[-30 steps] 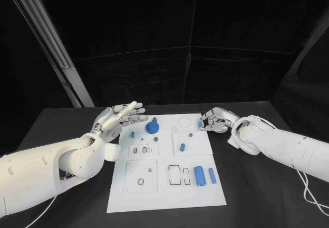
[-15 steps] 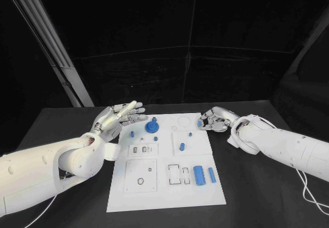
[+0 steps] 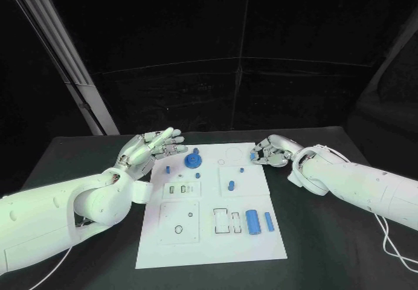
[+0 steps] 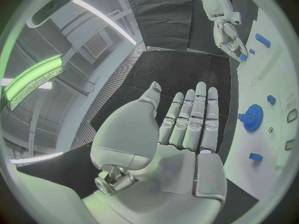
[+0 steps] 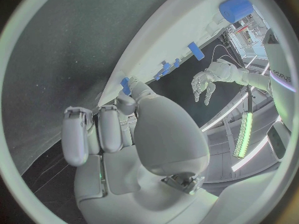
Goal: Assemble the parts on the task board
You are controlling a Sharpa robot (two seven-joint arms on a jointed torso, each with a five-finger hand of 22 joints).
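The white task board (image 3: 209, 241) lies in the middle of the black table. My right hand (image 3: 273, 151) hovers at the board's far right edge, fingers curled, and pinches a small blue part (image 3: 254, 158) (image 5: 126, 86) at its fingertips. My left hand (image 3: 153, 147) is raised over the board's far left corner, flat, with straight fingers (image 4: 193, 119) and nothing in it. A blue gear (image 3: 193, 161) (image 4: 252, 118) stands on the board between the two hands. A thick blue cylinder (image 3: 254, 223) and a slim blue bar (image 3: 269, 223) lie near the board's right edge.
Small blue pegs (image 3: 168, 171) (image 3: 197, 176) and a blue piece (image 3: 232, 186) stand in the board's middle rows. Empty slots (image 3: 221, 221) and a round hole (image 3: 179, 231) mark its near half. Black table (image 3: 331, 241) runs on both sides of the board.
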